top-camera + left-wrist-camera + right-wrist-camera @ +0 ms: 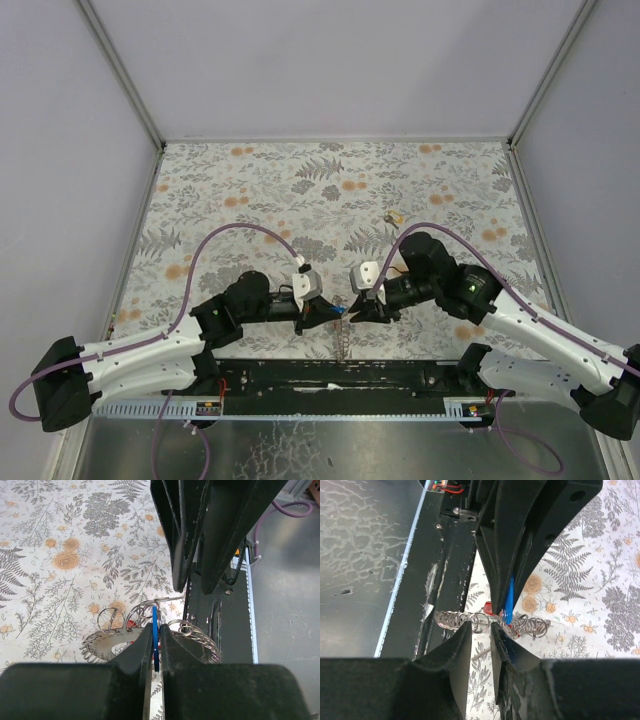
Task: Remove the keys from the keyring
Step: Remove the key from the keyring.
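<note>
I see the keyring [102,649] as a flat grey ring with a ridged, coil-like edge. It sits just beside my left gripper [157,630], above the floral-print table [55,555] near its front edge, where both arms meet. The left fingers are pressed together on a thin blue key [154,616], seen edge-on. The right wrist view adds a tangled chain of small shiny wire loops [451,620] and a red key head [488,607] tucked behind the blue one. The right gripper [480,626] shows a narrow gap with one loop in it, but I cannot tell whether it pinches. Only the top view shows a small yellowish item [393,217] lying well apart, farther out. The fingers are matte black.
</note>
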